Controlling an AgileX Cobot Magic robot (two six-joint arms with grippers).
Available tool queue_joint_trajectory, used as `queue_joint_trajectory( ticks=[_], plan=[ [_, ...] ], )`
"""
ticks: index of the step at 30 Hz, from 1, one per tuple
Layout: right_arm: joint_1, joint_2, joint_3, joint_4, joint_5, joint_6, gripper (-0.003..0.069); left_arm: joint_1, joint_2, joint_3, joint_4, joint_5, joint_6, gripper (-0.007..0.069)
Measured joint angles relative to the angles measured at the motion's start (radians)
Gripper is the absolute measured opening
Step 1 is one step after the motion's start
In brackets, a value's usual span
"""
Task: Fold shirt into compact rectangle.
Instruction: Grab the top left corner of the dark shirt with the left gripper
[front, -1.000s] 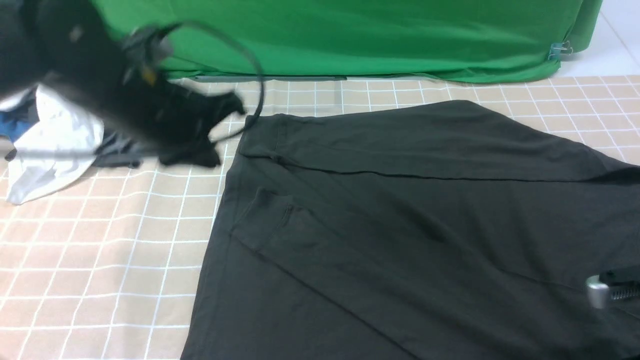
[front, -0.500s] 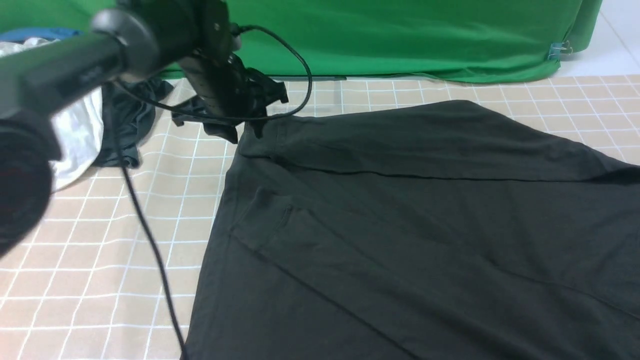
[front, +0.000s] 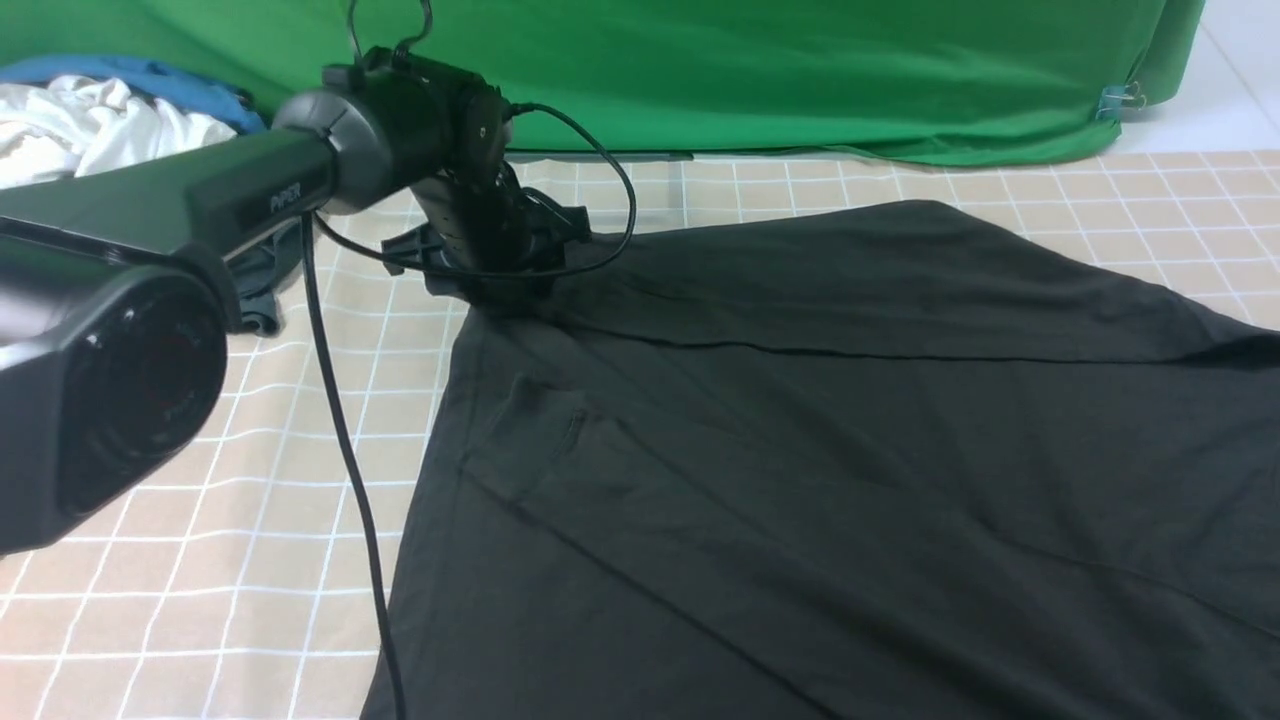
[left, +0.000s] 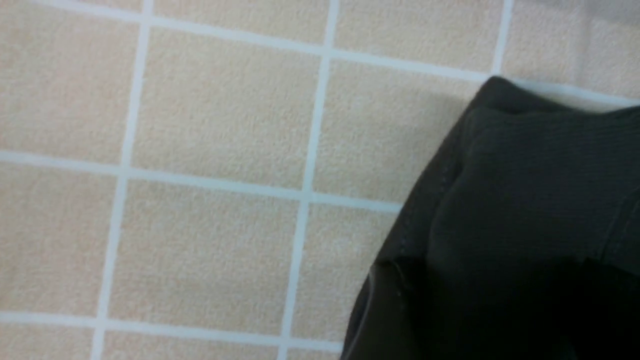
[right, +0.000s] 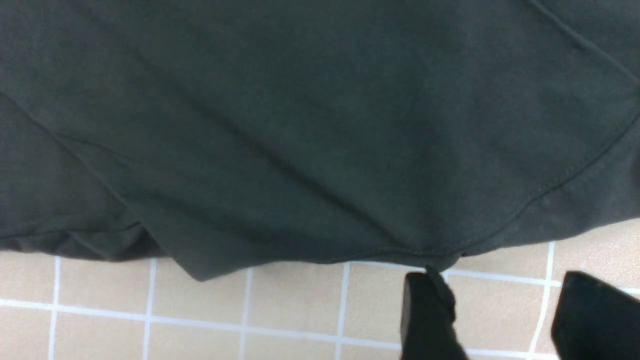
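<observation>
Shirt (front: 820, 450): black, spread flat, centre to right of tabletop (front: 200, 480), reaching near edge.
Left gripper (front: 490, 285): at shirt's far-left corner; open.
Right gripper (right: 505, 320): jaws apart, empty, just off hem.
Handling: pinch all layers, lift both sides evenly, keep crease straight.

Front view: from robot's side, raised, facing forward and down across beige white-gridded tablecloth (front: 250, 450) to green fabric backdrop (front: 800, 70); black left arm (front: 200, 200) close to lens. Left wrist view: very near, straight down on corner of large black cotton shirt (left: 525, 200); front view shares that far-left corner. Right wrist view: near, down on shirt hem and tablecloth.
</observation>
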Motion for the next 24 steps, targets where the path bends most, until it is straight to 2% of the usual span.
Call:
queue_joint_trajectory(
  ticks=[2,5,8,9,10,11,24],
  plan=[
    [0.000,0.000,0.000,0.000,0.000,0.000,0.0378,0.000,0.004,-0.001,-0.007,-0.003,0.005,0.0438],
    [0.000,0.000,0.000,0.000,0.000,0.000,0.0378,0.001,0.009,-0.005,-0.008,-0.003,0.036,0.0348],
    [0.000,0.000,0.000,0.000,0.000,0.000,0.0378,0.005,0.011,-0.008,-0.012,-0.008,0.072,0.0195],
    [0.000,0.000,0.000,0.000,0.000,0.000,0.0378,0.005,0.011,-0.008,-0.014,-0.010,0.075,0.0169],
    [0.000,0.000,0.000,0.001,0.000,0.000,0.0378,0.006,0.007,-0.009,-0.016,-0.014,0.089,0.0083],
    [0.000,0.000,0.000,0.001,0.000,0.000,0.0378,0.006,0.002,-0.010,-0.015,-0.009,0.094,0.0056],
    [0.000,0.000,0.000,0.011,-0.027,0.000,0.0378,0.000,-0.093,-0.118,-0.005,0.116,0.133,0.0045]
  ],
)
